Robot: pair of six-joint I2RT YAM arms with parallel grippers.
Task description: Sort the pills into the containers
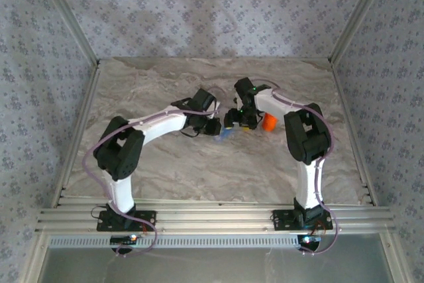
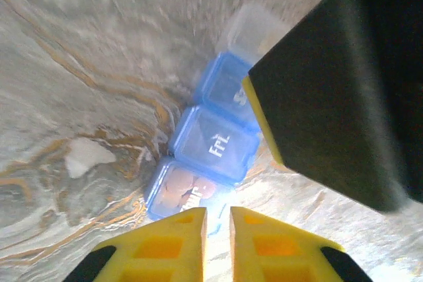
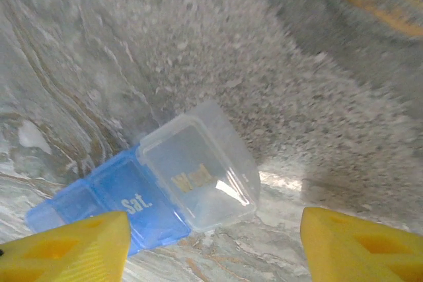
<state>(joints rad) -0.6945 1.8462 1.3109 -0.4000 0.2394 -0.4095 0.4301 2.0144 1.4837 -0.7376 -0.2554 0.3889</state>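
From left claw (image 2: 217, 217) to right claw (image 3: 215, 228): pill box (image 2: 215, 143) lengthwise.

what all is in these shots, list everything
pill box: one, translucent blue, on the table between the two grippers
clear lid: one, see-through, marked Wed, at the box's end next to the Sat. section
pills: a few, exact count unclear, brownish, in the box's end section nearest the left gripper
orange bottle: one, orange, on the table beside the right arm's wrist
table: one, grey-beige marble pattern, under everything
left gripper: one, yellow fingers narrowly parted and holding nothing, over the pill end of the box
right gripper: one, yellow fingers wide apart, over the clear-lid end
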